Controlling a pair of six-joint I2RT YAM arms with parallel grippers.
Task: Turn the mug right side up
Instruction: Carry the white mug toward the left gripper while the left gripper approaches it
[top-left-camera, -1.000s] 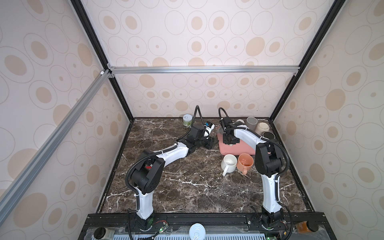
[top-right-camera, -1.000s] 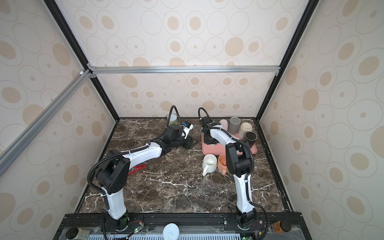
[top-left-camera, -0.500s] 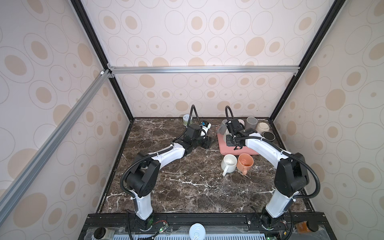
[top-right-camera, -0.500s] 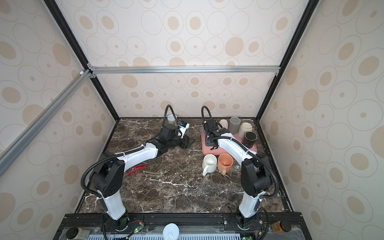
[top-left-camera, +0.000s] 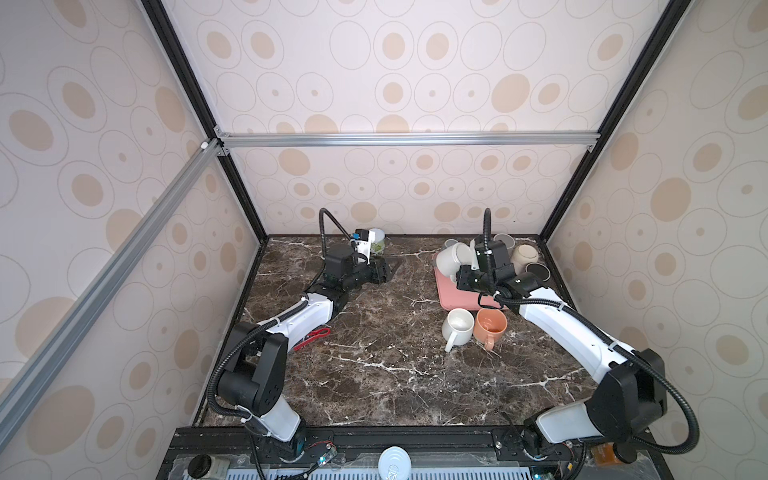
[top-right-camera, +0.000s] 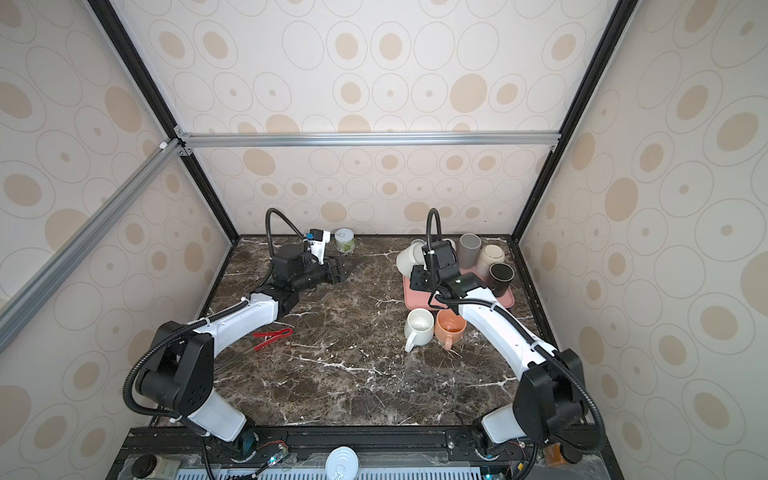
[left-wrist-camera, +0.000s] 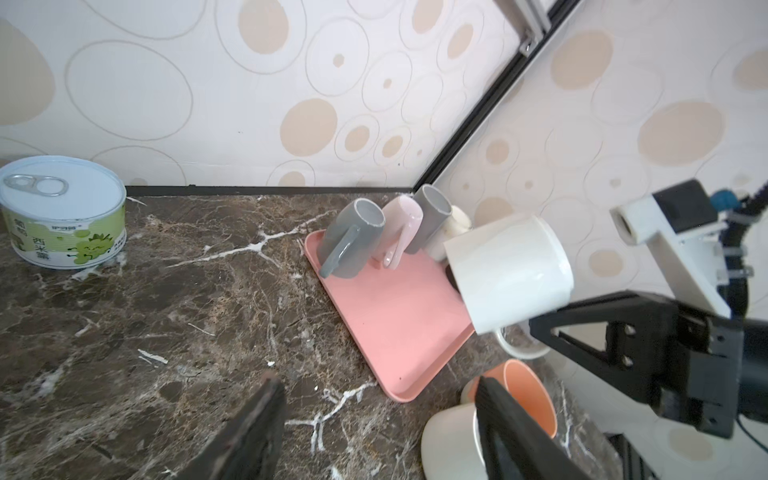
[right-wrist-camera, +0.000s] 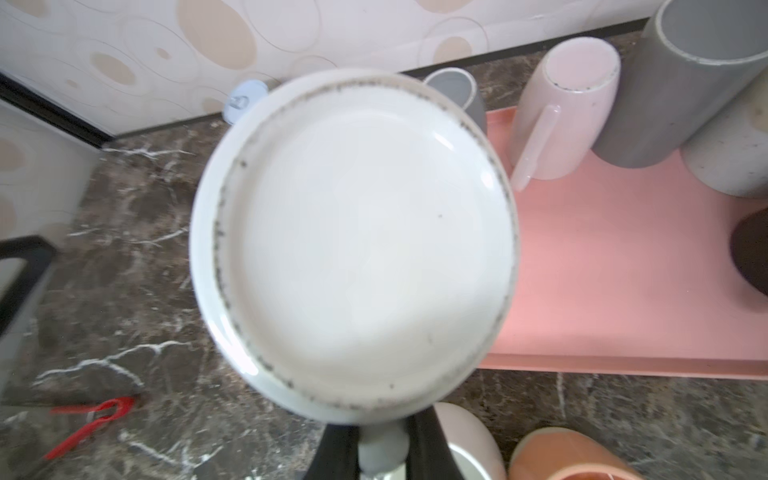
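Take the bench (top-left-camera: 374, 374) as a clock face, with six at the arms' bases and twelve at the back wall.

A red clip (top-right-camera: 272, 335) lies flat at about eight o'clock, just beside the left arm's white link. At about four o'clock a cream mug (top-left-camera: 457, 324) and an orange mug (top-left-camera: 491, 324) stand mouth up, touching each other, just in front of the near edge of the pink tray (top-left-camera: 451, 297).

Farther in, at about two o'clock, the right gripper (right-wrist-camera: 382, 446) is clamped on the handle of the white mug (top-left-camera: 452, 258). It holds the mug clear of the surface, above the tray's far left corner. The mug is tipped over on its side, and its flat underside fills the right wrist view.

At about eleven o'clock the left gripper (left-wrist-camera: 374, 415) hangs high over bare marble. Its fingers are spread wide with nothing between them, pointed toward the tray.

Along the tray's far edge a grey mug (left-wrist-camera: 353, 241) and a pink mug (left-wrist-camera: 401, 232) lean bottoms up. A grey tumbler (top-right-camera: 469, 249), a beige cup (top-right-camera: 490, 255) and a black cup (top-right-camera: 500, 276) crowd the right corner.

At twelve o'clock a green-labelled can (top-left-camera: 377, 246) stands against the back wall.
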